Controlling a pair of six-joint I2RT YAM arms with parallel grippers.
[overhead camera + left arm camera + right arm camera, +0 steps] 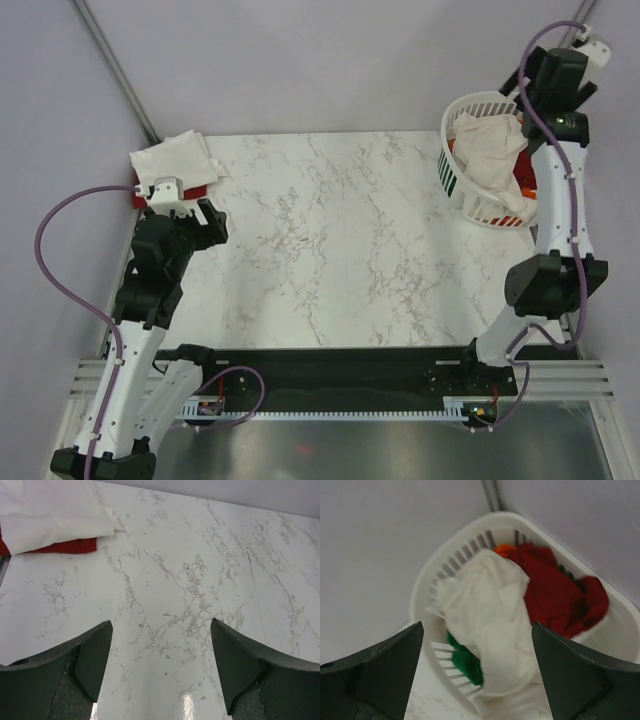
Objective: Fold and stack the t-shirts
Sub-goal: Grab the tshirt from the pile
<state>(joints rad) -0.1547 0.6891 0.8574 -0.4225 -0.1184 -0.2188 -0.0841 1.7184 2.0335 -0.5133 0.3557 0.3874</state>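
Note:
A folded cream-white t-shirt [175, 160] lies on a folded red t-shirt [200, 190] at the table's far left corner; both show in the left wrist view, white [50, 512] over red [65, 546]. My left gripper [160, 667] hangs open over bare marble just in front of that stack, holding nothing. A crumpled cream-white t-shirt [490, 615] spills over the rim of the white laundry basket [427, 600], beside a dark red t-shirt [555, 597] and an orange one [504, 550]. My right gripper [477, 672] is open above the basket, jaws apart and bare.
The basket [455, 170] stands at the table's far right corner with green cloth [465, 660] showing through its slats. Grey walls close in behind and to the left. The right arm [555, 200] rises beside the basket.

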